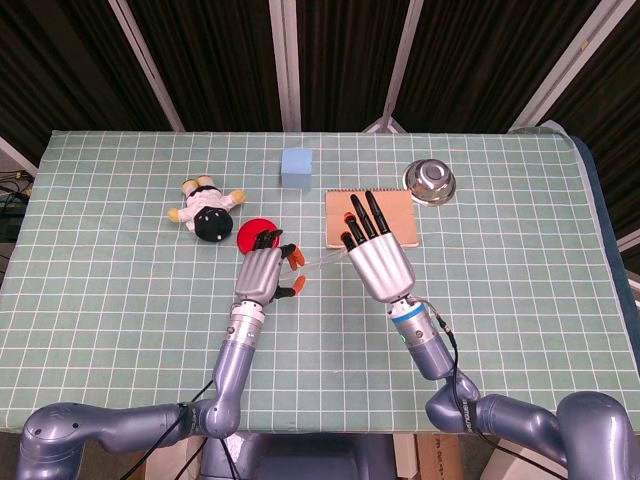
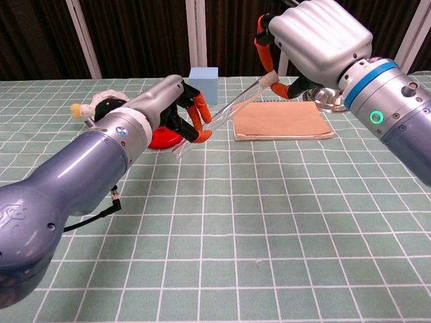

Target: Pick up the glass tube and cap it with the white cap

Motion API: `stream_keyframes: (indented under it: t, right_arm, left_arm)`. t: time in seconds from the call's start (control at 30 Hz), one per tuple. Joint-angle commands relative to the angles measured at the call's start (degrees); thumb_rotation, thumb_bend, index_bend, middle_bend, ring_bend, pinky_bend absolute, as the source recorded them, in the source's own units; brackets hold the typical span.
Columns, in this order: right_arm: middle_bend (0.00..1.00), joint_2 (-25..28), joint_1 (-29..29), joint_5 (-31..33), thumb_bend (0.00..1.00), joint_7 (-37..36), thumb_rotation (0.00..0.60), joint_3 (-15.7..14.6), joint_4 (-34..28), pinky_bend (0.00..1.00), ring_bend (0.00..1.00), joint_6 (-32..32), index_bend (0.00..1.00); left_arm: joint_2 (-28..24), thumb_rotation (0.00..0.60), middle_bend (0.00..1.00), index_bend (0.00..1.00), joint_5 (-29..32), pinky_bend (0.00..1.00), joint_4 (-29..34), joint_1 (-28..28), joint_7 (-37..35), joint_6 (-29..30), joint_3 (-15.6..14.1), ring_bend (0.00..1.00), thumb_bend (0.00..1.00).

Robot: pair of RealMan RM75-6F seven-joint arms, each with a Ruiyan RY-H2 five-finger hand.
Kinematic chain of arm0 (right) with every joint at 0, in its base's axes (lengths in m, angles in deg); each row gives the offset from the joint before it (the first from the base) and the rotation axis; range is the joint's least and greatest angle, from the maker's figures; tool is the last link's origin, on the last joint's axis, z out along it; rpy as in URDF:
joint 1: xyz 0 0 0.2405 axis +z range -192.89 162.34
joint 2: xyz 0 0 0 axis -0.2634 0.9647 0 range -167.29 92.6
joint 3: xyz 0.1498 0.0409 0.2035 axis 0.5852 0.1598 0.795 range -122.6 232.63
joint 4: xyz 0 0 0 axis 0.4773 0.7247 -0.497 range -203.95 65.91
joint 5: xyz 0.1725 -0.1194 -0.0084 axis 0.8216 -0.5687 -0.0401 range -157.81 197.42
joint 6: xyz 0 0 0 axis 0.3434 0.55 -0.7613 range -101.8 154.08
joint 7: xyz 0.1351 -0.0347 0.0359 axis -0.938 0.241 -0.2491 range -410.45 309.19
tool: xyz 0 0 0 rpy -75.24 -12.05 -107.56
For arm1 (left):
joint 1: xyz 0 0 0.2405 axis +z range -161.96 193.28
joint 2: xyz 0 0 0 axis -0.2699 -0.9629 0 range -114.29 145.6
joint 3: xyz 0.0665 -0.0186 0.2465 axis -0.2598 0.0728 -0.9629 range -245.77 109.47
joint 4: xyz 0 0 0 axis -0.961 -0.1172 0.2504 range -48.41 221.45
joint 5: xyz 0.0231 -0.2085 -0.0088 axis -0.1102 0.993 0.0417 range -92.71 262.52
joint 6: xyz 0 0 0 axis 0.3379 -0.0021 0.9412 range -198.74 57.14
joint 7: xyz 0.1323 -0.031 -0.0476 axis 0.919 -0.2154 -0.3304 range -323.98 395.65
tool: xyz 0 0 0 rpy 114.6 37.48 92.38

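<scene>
- One clear glass tube [image 2: 222, 116], held above the green gridded table [image 1: 520, 280]; it slants from low at the left hand to high at the right hand.
- Left hand [image 1: 263, 272]: fingers curled round the lower end of the tube, gripping it; orange fingertips [image 2: 200, 114] show in the chest view.
- One white cap [image 2: 268, 79], sitting at the upper end of the tube; whether it is fully seated, cannot tell.
- Right hand [image 1: 379, 262]: thumb and a finger pinch the white cap from the chest view; remaining fingers extend straight over the notebook in the head view.
- One tan spiral notebook [image 1: 405, 228], flat on the table beneath the right hand.
- One light blue foam cube [image 1: 296, 167], near the far edge.
- One steel bowl [image 1: 430, 181], just beside the far right corner of the notebook.
- One red round disc [image 1: 252, 233], partly hidden by the left hand.
- One small doll [image 1: 206, 210] in black and white, lying just beside the disc.
</scene>
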Motion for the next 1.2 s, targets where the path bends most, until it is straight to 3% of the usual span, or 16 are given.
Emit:
stream_keyframes:
  t: [0.03, 0.5, 0.57, 0.63, 0.7, 0.77, 1.0, 1.2]
  right_arm:
    - [0.32, -0.02, 0.00, -0.10, 0.37, 0.10, 0.600, -0.02, -0.09, 0.00, 0.07, 0.03, 0.64]
    - [0.32, 0.16, -0.21, -0.44, 0.37, 0.98, 0.600, -0.11, -1.45, 0.00, 0.07, 0.12, 0.63]
    - [0.29, 0.30, -0.28, -0.44, 0.37, 1.19, 0.600, -0.21, -1.50, 0.00, 0.06, 0.01, 0.54]
    - [0.19, 0.54, -0.40, -0.38, 0.37, 1.53, 0.600, -0.35, -1.59, 0.00, 0.02, -0.19, 0.29]
    - [0.11, 0.75, -0.56, -0.17, 0.37, 1.98, 0.600, -0.46, -1.86, 0.00, 0.00, -0.42, 0.11]
    - [0.05, 0.93, -0.75, 0.30, 0.37, 2.44, 0.600, -0.39, -2.29, 0.00, 0.00, -0.67, 0.01]
    - [0.00, 1.70, -1.48, 0.86, 0.37, 3.15, 0.600, -0.48, -3.85, 0.00, 0.00, -0.65, 0.00]
    - [0.00, 2.75, -2.60, 1.97, 0.37, 4.10, 0.600, -0.40, -5.26, 0.00, 0.00, -0.39, 0.00]
  left_arm:
    - [-0.11, 0.600, 0.58, 0.55, -0.03, 0.00, 0.31, -0.02, 0.02, 0.04, 0.06, 0.11, 0.54]
    - [-0.42, 0.600, 0.58, 0.55, -0.42, 0.00, 0.79, -0.28, -0.24, 0.16, 0.22, 0.11, 0.54]
    - [-0.42, 0.600, 0.58, 0.55, -0.46, 0.00, 0.78, -0.29, -0.30, 0.22, 0.24, 0.11, 0.54]
    - [-0.43, 0.600, 0.57, 0.55, -0.60, 0.00, 0.77, -0.29, -0.46, 0.40, 0.32, 0.11, 0.54]
    - [-0.46, 0.600, 0.58, 0.55, -0.74, 0.00, 0.78, -0.23, -0.76, 0.50, 0.37, 0.11, 0.54]
    - [-0.53, 0.600, 0.58, 0.55, -1.02, 0.00, 0.73, -0.21, -1.08, 0.60, 0.41, 0.11, 0.54]
    - [-0.95, 0.600, 0.58, 0.55, -2.33, 0.00, 0.50, -0.22, -2.26, 0.80, 0.51, 0.11, 0.55]
    - [-2.65, 0.600, 0.58, 0.55, -3.88, 0.00, 0.92, 0.19, -1.84, 0.29, -1.08, 0.11, 0.55]
